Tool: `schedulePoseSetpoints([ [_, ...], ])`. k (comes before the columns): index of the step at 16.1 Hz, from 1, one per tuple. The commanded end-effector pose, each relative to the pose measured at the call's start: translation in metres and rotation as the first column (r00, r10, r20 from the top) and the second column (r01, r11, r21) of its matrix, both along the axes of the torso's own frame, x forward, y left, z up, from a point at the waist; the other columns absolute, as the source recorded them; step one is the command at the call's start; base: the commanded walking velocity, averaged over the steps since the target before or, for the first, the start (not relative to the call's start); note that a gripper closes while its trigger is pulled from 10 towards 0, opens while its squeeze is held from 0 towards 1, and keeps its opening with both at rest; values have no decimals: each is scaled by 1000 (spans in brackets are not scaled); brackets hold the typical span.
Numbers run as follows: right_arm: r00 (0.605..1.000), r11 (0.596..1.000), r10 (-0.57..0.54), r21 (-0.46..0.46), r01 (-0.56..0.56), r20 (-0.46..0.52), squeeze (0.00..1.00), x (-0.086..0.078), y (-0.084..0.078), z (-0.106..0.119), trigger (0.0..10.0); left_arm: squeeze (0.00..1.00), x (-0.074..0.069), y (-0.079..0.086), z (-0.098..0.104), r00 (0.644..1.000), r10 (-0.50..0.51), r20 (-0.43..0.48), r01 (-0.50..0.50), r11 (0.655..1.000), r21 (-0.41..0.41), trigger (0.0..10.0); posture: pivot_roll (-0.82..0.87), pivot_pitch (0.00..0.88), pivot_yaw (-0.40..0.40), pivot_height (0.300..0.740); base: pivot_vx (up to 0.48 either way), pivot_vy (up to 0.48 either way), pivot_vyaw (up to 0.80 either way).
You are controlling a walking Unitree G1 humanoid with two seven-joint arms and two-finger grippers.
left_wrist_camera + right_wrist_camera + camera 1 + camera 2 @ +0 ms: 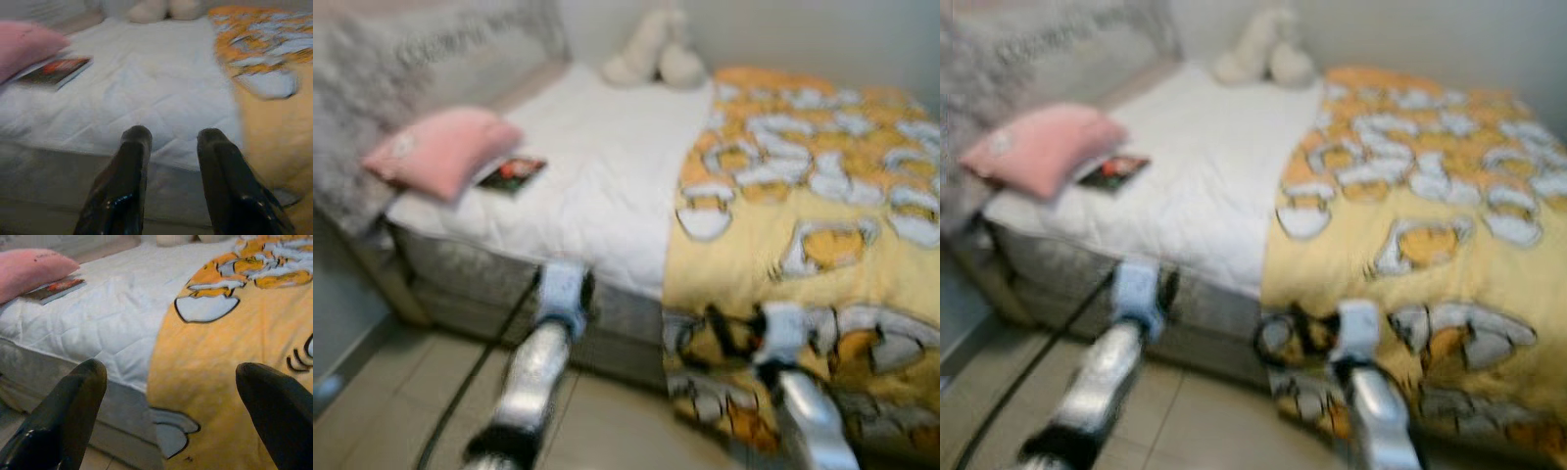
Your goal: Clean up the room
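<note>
Here, a bed (597, 186) with a white quilted cover fills the room's corner — a yellow patterned blanket (822, 225) draped over its right half. A pink pillow (440, 149) lies at the bed's head, overlapping a book (512, 174). A pale plush toy (656, 49) sits by the wall. At the bed's near edge, left gripper (173, 142) and right gripper (171, 382) hover — fingers spread, empty.

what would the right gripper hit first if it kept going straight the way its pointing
Most likely the yellow patterned blanket. The right gripper, fingers spread wide, points at the bed's edge where the blanket drapes over the white mattress cover. Depth is hard to judge, but nothing else shows in between.
</note>
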State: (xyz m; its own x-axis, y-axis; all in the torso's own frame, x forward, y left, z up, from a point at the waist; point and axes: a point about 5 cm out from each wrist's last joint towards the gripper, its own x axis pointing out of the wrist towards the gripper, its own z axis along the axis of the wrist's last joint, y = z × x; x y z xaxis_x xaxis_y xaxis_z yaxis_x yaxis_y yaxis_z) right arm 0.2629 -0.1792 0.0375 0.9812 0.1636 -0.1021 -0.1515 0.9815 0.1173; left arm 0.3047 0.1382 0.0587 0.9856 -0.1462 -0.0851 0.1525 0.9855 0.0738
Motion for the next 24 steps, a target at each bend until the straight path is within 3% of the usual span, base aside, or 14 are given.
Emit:
schedulePoseSetpoints([
  [1, 1000, 1000, -24, 19, 24, -16, 0, -11, -4, -5, 10000, 1000, -7, 21, -2, 1000, 24, -11, -24, 1000, -12, 10000, 78, 0, 30, 740, 0, 0, 494],
  [2, 999, 999, -31, 16, 31, -22, 0, -15, -6, -7, 10000, 1000, -10, 23, -2, 1000, 21, -17, -21, 1000, -18, 10000, 78, 0, 30, 740, 0, 0, 494],
  [3, 998, 999, -41, 7, 41, -44, 0, -23, -11, -13, 10000, 1000, -12, 28, -6, 994, 84, -65, -88, 995, -56, 10000, 80, 0, 32, 740, 0, 0, 500],
  [4, 996, 999, -48, 10, 48, -69, 0, -25, -11, -17, 10000, 1000, -10, 20, -4, 989, 121, -84, -129, 986, -101, 10000, 80, 0, 29, 740, 0, 0, 494],
  [7, 999, 1000, -17, 8, 17, -52, 0, -16, -3, -11, 10000, 1000, -9, 10, 3, 999, 47, -18, -48, 997, -61, 10000, 77, 0, 29, 740, 0, 0, 490],
  [10, 999, 1000, -24, 15, 25, -37, 0, -7, -8, -5, 10000, 1000, -21, 5, -3, 998, -13, -66, 12, 1000, -27, 10000, 90, 0, 33, 740, 0, 0, 490],
  [11, 999, 1000, -20, 14, 21, -37, 0, -5, -9, -5, 10000, 0, -17, 1, 2, 999, -22, -48, 22, 1000, 3, 10000, 93, 0, 34, 740, 0, 0, 488],
  [14, 999, 1000, 15, 8, -14, -39, 0, 2, -2, -4, 10000, 0, -7, -4, 9, 999, 7, -32, -6, 1000, 16, 10000, 96, 0, 40, 740, 415, 0, 488],
  [15, 999, 1000, 23, 14, -23, -42, 0, 3, 2, -4, 10000, 0, -7, -1, 9, 998, 43, -48, -44, 999, -17, 10000, 94, 0, 43, 740, 420, 0, 494],
  [20, 997, 998, 52, 33, -50, -60, 0, 1, 13, -9, 10000, 0, -11, 0, 6, 997, 55, -48, -56, 998, -23, 10000, 97, 0, 41, 740, 419, 0, 490],
  [23, 998, 998, -5, 58, 8, -55, 0, 6, 13, -6, 10000, 0, -10, -1, 6, 996, 62, -68, -67, 995, -72, 10000, 103, 0, 37, 740, 281, -81, 160],
  [24, 999, 999, -12, 36, 14, -34, 0, 2, 8, -5, 10000, 0, -11, 4, 6, 997, 54, -52, -56, 997, -52, 10000, 103, 0, 37, 740, 0, 0, 625],
])
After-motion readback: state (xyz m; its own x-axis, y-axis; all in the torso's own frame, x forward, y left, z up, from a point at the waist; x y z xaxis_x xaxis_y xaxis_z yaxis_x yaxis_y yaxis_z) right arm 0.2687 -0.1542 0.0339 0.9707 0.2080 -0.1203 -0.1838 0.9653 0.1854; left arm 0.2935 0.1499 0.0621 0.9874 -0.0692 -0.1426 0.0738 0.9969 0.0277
